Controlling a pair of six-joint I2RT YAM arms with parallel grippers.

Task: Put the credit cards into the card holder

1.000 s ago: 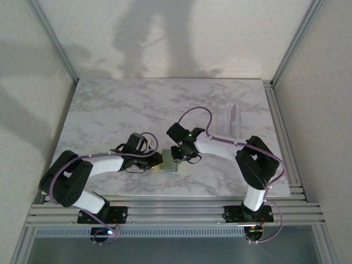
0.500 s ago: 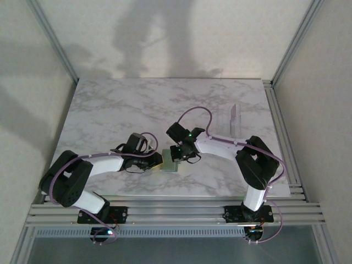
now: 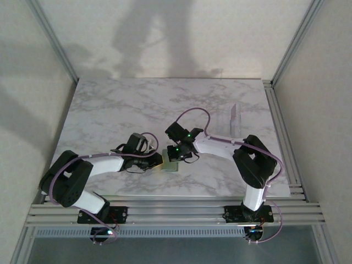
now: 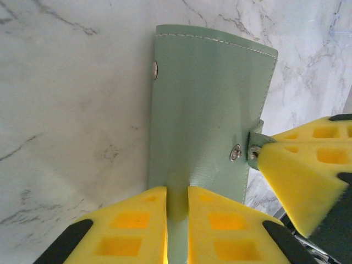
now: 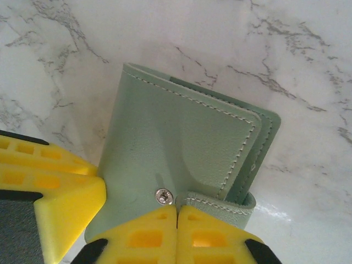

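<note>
**Item: card holder** (image 3: 171,164)
- Location: flat on the counter (image 3: 110,110), just below the middle of the top view, between the two arm tips. It sits centre frame in the left wrist view (image 4: 212,110) and in the right wrist view (image 5: 181,154).
- Appearance: small rectangular folding wallet in pale sage green, with a smooth, leather-like surface. Lighter stitching (image 5: 242,146) runs along the edges. It is folded shut, and the layered leaves show at the right edge in the right wrist view.
- Fittings: a round metal stud (image 4: 155,69) near the upper left corner in the left wrist view, and a second stud (image 4: 235,153) at lower right, beside the snap tab (image 4: 257,133). The tab is a narrow strap of the same green and wraps round the lower edge in the right wrist view (image 5: 223,203).
- Markings: any marking on the studs is too small to read.

**Item: left gripper** (image 3: 157,161) (image 4: 177,201)
- Yellow foam pads (image 4: 137,220), jaws clamped on the holder's near edge at the bottom of the frame. A thin strip of green shows between them.

**Item: right gripper** (image 3: 177,156) (image 5: 177,212)
- Yellow pads (image 5: 214,236), jaws pressed together on the snap tab at the bottom centre of the frame.

**Item: counter**
- White with grey marble veining.
</note>
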